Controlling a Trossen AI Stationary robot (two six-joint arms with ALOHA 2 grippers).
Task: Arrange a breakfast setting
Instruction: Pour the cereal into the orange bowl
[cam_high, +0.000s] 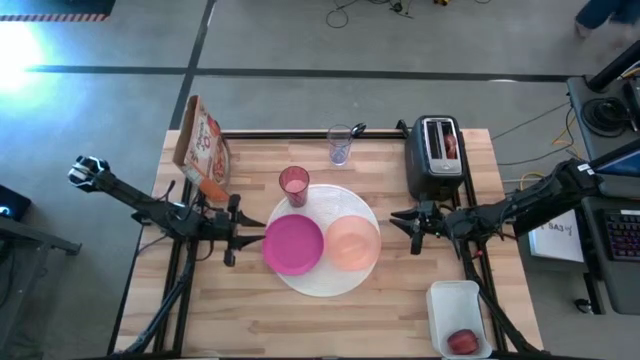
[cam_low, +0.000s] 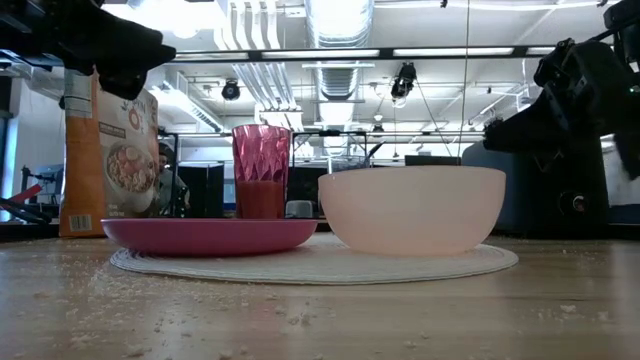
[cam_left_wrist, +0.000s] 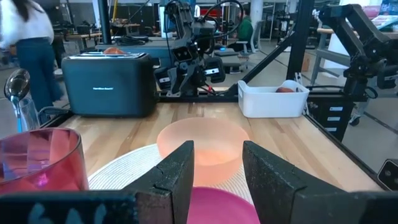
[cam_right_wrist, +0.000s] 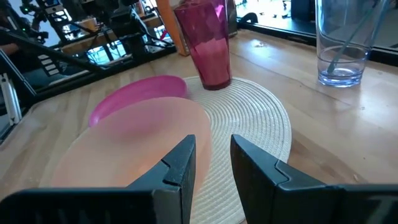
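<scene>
A large white placemat (cam_high: 318, 285) lies mid-table. On it sit a magenta plate (cam_high: 293, 244) and a peach bowl (cam_high: 353, 243), side by side. A pink tumbler (cam_high: 294, 186) stands on the placemat's far edge. Behind it is a clear cup (cam_high: 340, 145) with a spoon (cam_high: 357, 129) standing in it, bowl end up. A small red fruit (cam_high: 462, 341) lies in the white tub (cam_high: 445, 300). My left gripper (cam_high: 255, 232) (cam_left_wrist: 217, 180) hovers open, level, left of and above the magenta plate. My right gripper (cam_high: 397, 222) (cam_right_wrist: 213, 165) hovers open to the right of the peach bowl.
A black-and-silver toaster (cam_high: 437, 155) stands at the far right with something reddish in a slot. A cereal box (cam_high: 203, 140) stands at the far left. Crumbs lie scattered on the near tabletop (cam_low: 200, 300). A person (cam_left_wrist: 28, 37) stands in the room beyond the table.
</scene>
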